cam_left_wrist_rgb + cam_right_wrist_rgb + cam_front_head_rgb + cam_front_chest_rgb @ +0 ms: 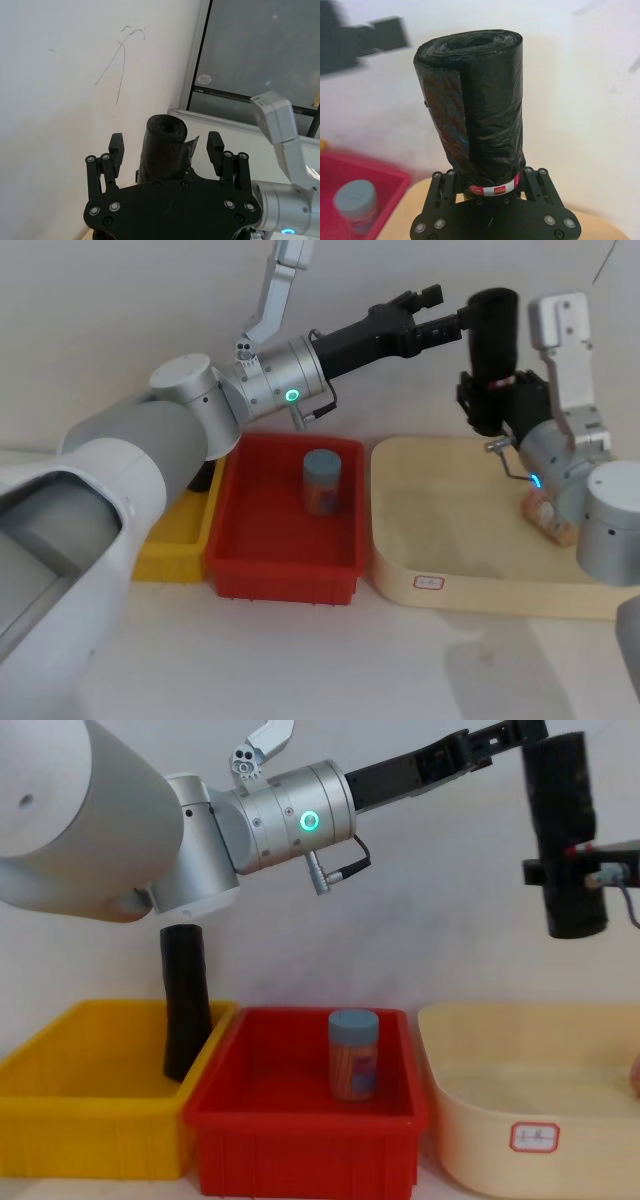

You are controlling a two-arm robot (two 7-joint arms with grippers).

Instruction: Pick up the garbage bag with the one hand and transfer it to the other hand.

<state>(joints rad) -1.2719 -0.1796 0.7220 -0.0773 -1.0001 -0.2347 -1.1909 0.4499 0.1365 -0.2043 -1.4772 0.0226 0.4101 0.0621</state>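
- A pale desk (300, 660) is carrying three containers in a row before a white wall: a yellow bin (70, 1090) on the robot's left, a red bin (300, 1140) in the middle and a cream tray (540, 1120) on the right.
- A blue-lidded jar (353, 1055) is standing upright in the red bin, and a slim plain black roll (186, 1005) is leaning in the yellow bin against its inner corner.
- The garbage bag (492, 355) is hanging upright in the air above the cream tray's far edge, well clear of the desk.
- The right tool (492, 192), on the blue-lit arm, is clenching the garbage bag a little below its middle, at the red-and-white label (495, 190).
- The left tool (166, 145), on the green-lit arm, is reaching across to the bag's upper part with its fingers (116, 150) spread, one on each side of the roll and apart from it.
- The left wrist view is looking along that tool at the roll's hollow end, and also showing a dark window panel (260, 50) in the room behind.
- The right wrist view is showing the label and a loose flap of plastic down the roll's side.
- The head view is showing a small brownish item (548, 518) on the cream tray, partly hidden behind the right arm.
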